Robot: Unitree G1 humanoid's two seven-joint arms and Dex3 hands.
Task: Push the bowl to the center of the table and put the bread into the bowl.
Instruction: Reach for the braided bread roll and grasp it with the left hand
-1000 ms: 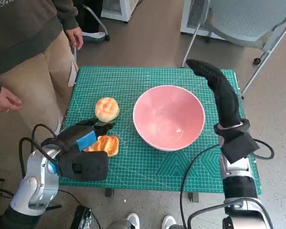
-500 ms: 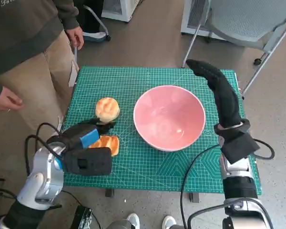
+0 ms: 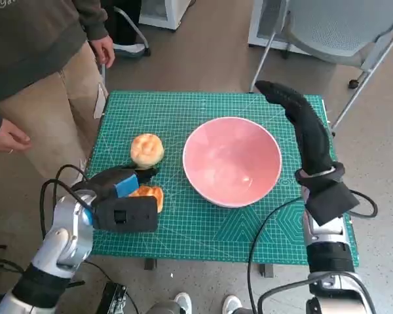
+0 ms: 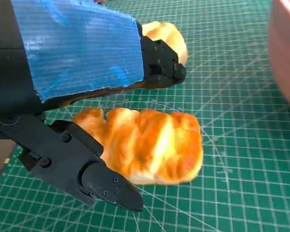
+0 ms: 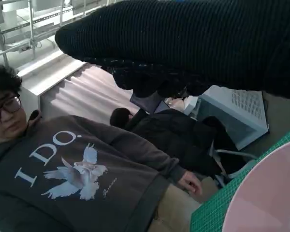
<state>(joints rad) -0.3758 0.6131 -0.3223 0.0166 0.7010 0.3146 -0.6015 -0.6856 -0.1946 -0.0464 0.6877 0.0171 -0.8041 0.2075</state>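
A pink bowl (image 3: 232,160) stands upright and empty on the green mat, a little right of the middle, its rim round and smooth. To its left lie two pieces of bread. A round, pale golden bun (image 3: 147,150) sits just beside the bowl's left side, apart from it. Nearer, a flatter, glossy orange-brown loaf (image 4: 150,145) with ridged segments lies on the mat, near the bowl's near-left edge.

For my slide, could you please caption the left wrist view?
Open left hand reaching for a golden bread roll on the green mat.
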